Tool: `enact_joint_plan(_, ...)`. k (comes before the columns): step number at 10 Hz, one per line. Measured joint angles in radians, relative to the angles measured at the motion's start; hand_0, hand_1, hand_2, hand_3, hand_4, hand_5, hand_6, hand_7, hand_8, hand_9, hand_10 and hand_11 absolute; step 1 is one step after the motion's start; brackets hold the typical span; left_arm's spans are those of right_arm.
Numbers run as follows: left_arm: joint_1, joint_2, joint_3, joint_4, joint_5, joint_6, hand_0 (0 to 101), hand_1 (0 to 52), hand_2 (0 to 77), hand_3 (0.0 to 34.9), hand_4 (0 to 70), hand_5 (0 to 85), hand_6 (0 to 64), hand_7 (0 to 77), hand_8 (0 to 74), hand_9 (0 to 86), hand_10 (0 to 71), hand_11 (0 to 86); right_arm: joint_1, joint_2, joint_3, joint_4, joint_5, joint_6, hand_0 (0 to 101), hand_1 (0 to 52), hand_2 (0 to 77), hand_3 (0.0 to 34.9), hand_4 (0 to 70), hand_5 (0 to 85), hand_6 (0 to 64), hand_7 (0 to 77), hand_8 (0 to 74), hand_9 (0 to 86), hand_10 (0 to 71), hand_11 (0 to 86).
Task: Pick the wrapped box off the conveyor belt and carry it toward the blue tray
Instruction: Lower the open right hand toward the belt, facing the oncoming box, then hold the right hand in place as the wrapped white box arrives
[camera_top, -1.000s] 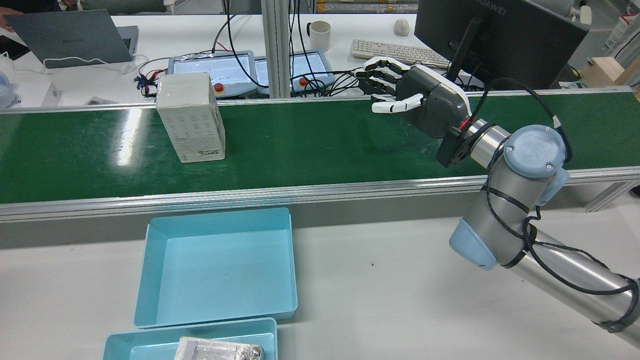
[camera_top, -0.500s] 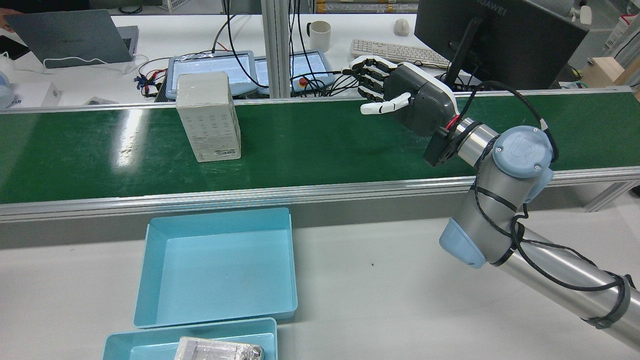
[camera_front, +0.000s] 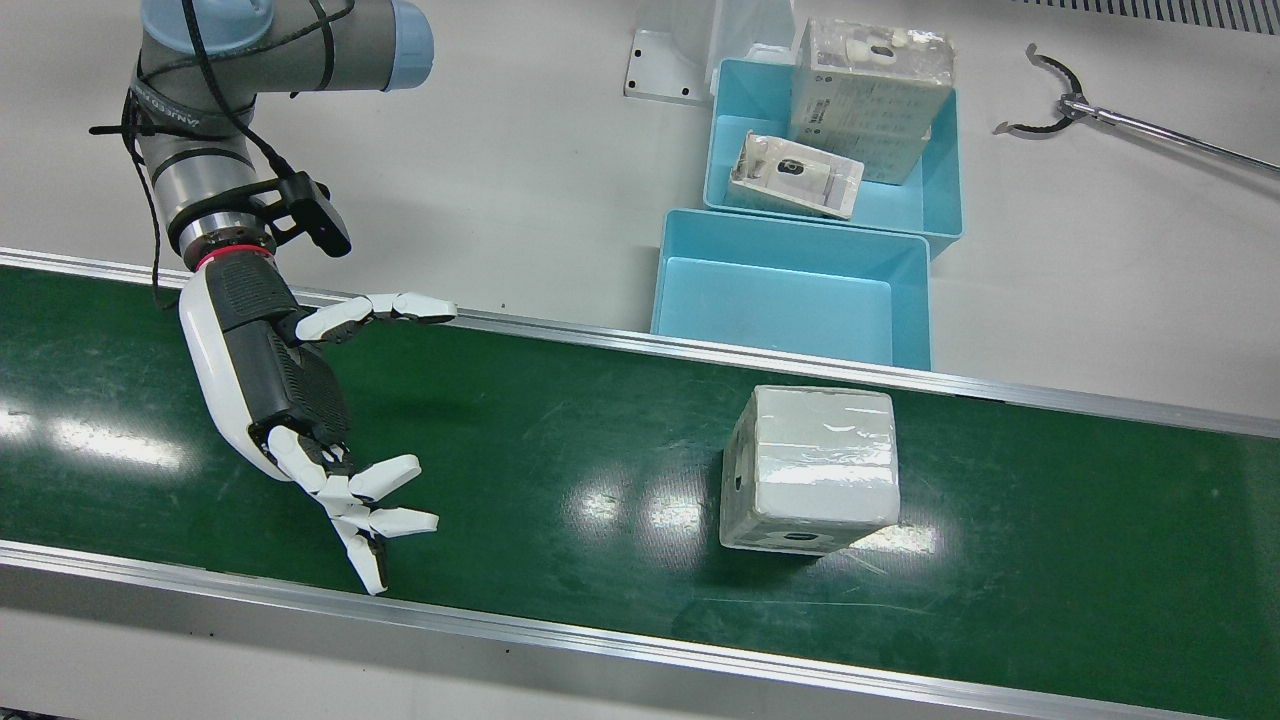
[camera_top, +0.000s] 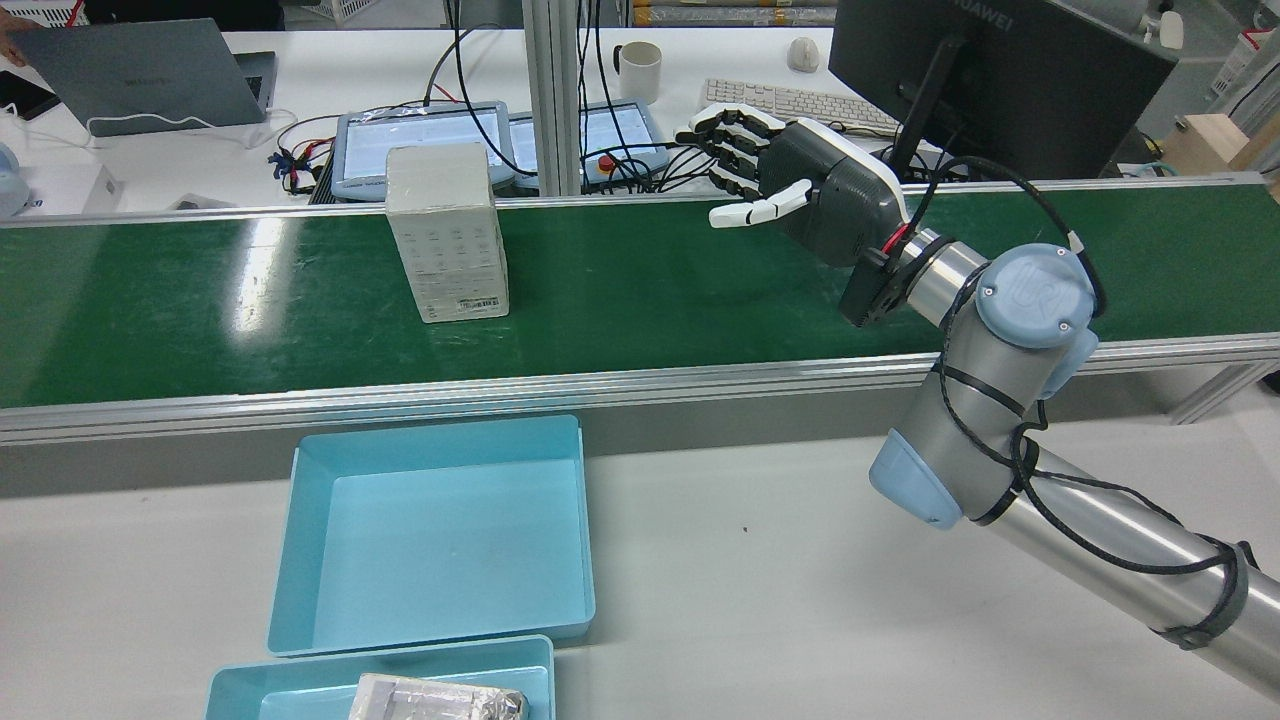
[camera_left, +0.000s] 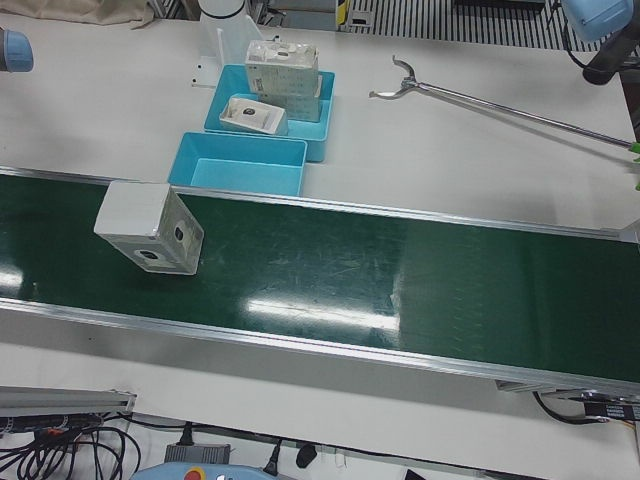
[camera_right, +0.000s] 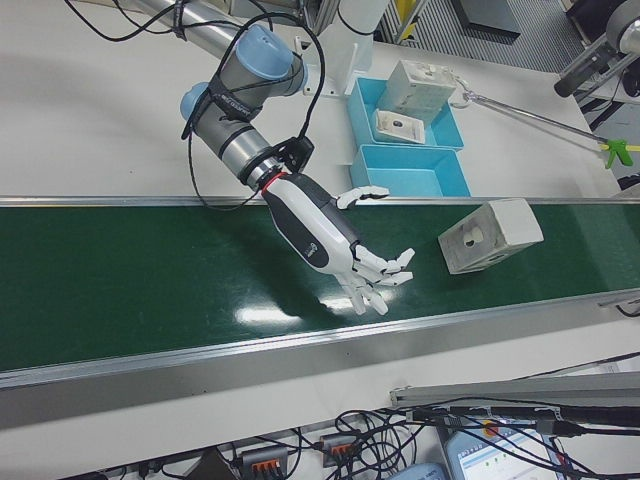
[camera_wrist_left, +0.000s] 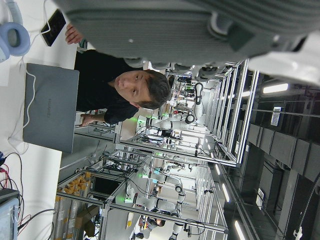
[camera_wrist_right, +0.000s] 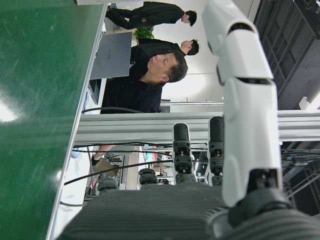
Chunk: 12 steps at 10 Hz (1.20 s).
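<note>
The wrapped box (camera_top: 447, 232), white under clear film, stands upright on the green conveyor belt (camera_top: 650, 290). It also shows in the front view (camera_front: 810, 470) and the left-front view (camera_left: 148, 228). My right hand (camera_top: 800, 190) hovers open over the belt's far side, fingers spread toward the box, well to its right and not touching it (camera_front: 290, 400) (camera_right: 335, 245). The empty blue tray (camera_top: 440, 540) sits on the white table just in front of the belt, below the box. Only the grey palm of my left hand (camera_wrist_left: 165, 25) shows; its fingers are hidden.
A second blue tray (camera_front: 935, 190) in front of the empty one holds wrapped packages. A long grabber tool (camera_front: 1060, 95) lies on the table. Beyond the belt stand a monitor (camera_top: 1000, 70), a keyboard, pendants, cables and a laptop (camera_top: 140, 75). People sit past the desk.
The box has ridden the belt to the right in the rear view, closer to my right hand. That hand has shifted left and slightly farther back, still open.
</note>
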Motion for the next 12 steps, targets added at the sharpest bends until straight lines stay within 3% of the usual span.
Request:
enact_joint_plan(2, 0.000, 0.000, 0.000, 0.000, 0.000, 0.000, 0, 0.0, 1.1, 0.0, 0.0, 1.1, 0.0, 0.0, 0.0, 0.0, 0.5, 0.0, 0.000, 0.002, -0.006, -0.004, 0.001, -0.002, 50, 17.5, 19.6, 20.0, 11.5, 38.7, 3.3, 24.5, 0.0, 6.0, 0.0, 1.6)
enact_joint_plan(3, 0.000, 0.000, 0.000, 0.000, 0.000, 0.000, 0, 0.0, 0.5, 0.0, 0.0, 1.1, 0.5, 0.5, 0.0, 0.0, 0.5, 0.0, 0.000, 0.003, -0.007, -0.005, 0.001, -0.002, 47, 12.0, 15.8, 21.7, 13.1, 38.7, 3.3, 25.6, 0.0, 6.0, 0.0, 1.6)
enact_joint_plan(6, 0.000, 0.000, 0.000, 0.000, 0.000, 0.000, 0, 0.0, 1.1, 0.0, 0.0, 1.1, 0.5, 0.0, 0.0, 0.0, 0.5, 0.0, -0.002, 0.005, -0.015, -0.006, 0.002, -0.002, 47, 12.0, 15.8, 23.1, 13.1, 39.3, 3.3, 26.2, 0.0, 6.0, 0.0, 1.6)
enact_joint_plan(10, 0.000, 0.000, 0.000, 0.000, 0.000, 0.000, 0, 0.0, 0.5, 0.0, 0.0, 1.1, 0.5, 0.0, 0.0, 0.0, 0.5, 0.0, -0.004, 0.010, -0.023, -0.005, 0.003, -0.001, 47, 14.2, 17.5, 23.2, 13.1, 39.8, 3.3, 27.3, 0.0, 6.0, 0.0, 1.6)
enact_joint_plan(12, 0.000, 0.000, 0.000, 0.000, 0.000, 0.000, 0, 0.0, 0.5, 0.0, 0.0, 1.1, 0.5, 0.5, 0.0, 0.0, 0.5, 0.0, -0.007, 0.010, -0.024, -0.005, 0.004, -0.001, 47, 11.5, 14.2, 21.9, 13.1, 38.7, 2.7, 25.6, 0.0, 6.0, 0.0, 1.6)
